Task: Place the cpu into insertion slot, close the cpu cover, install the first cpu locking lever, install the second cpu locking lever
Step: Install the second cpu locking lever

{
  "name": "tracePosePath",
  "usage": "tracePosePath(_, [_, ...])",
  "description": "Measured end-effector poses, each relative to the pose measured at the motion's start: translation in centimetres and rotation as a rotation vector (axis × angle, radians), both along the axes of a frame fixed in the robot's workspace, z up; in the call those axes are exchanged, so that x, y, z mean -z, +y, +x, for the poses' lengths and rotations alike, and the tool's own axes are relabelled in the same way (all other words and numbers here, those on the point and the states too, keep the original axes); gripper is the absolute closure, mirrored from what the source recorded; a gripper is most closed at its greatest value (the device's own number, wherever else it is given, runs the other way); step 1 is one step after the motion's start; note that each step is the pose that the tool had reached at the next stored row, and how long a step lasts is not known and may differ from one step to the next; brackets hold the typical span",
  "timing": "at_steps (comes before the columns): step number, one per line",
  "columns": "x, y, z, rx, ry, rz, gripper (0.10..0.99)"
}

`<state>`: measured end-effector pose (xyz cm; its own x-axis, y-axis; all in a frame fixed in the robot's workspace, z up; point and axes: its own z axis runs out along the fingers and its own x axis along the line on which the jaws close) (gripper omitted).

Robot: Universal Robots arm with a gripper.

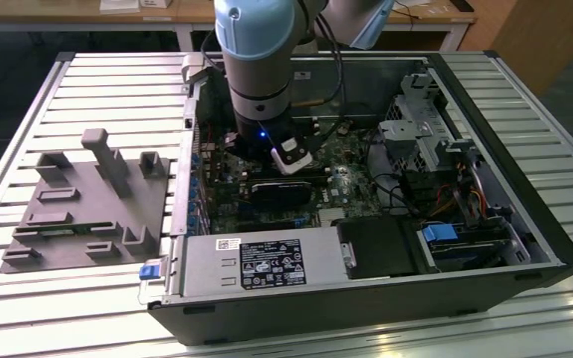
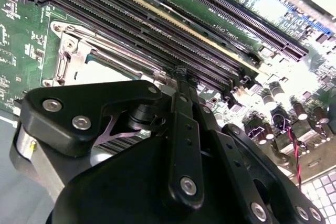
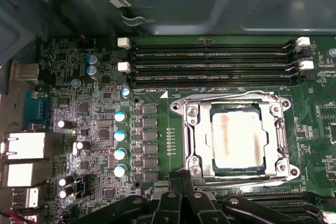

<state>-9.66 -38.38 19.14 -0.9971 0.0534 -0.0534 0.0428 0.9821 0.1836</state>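
Note:
In the first wrist view the cpu [image 3: 236, 141], its silver top stained, lies in the insertion slot [image 3: 236, 107]. The silvery cpu cover [image 3: 191, 135] is folded down around it, with the chip showing through its window. Thin wire levers run along two opposite sides of the socket, one [image 3: 226, 95] by the memory slots and one [image 3: 247, 182] on the gripper's side. My gripper [image 3: 181, 181] is shut, its black fingertips together right at the socket's edge beside that lever. The second wrist view shows the gripper [image 2: 181, 74] beside the cover [image 2: 79, 59].
Long black memory slots [image 3: 210, 61] run just past the socket. Capacitors [image 3: 120, 135] and rear ports [image 3: 23, 145] stand beside it. In the exterior view the arm [image 1: 257, 67] reaches into the open case [image 1: 525, 216], near a power supply [image 1: 257, 265], drive cage [image 1: 426, 142] and grey fixture [image 1: 87, 201].

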Motion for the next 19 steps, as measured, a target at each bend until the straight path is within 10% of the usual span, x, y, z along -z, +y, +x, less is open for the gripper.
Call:
tracePosePath(8, [-0.2, -0.01, 0.0, -0.004, -0.0004, -0.005, 0.984])
tracePosePath(19, [-2.59, -0.01, 0.0, -0.004, -0.0003, -0.001, 0.984])
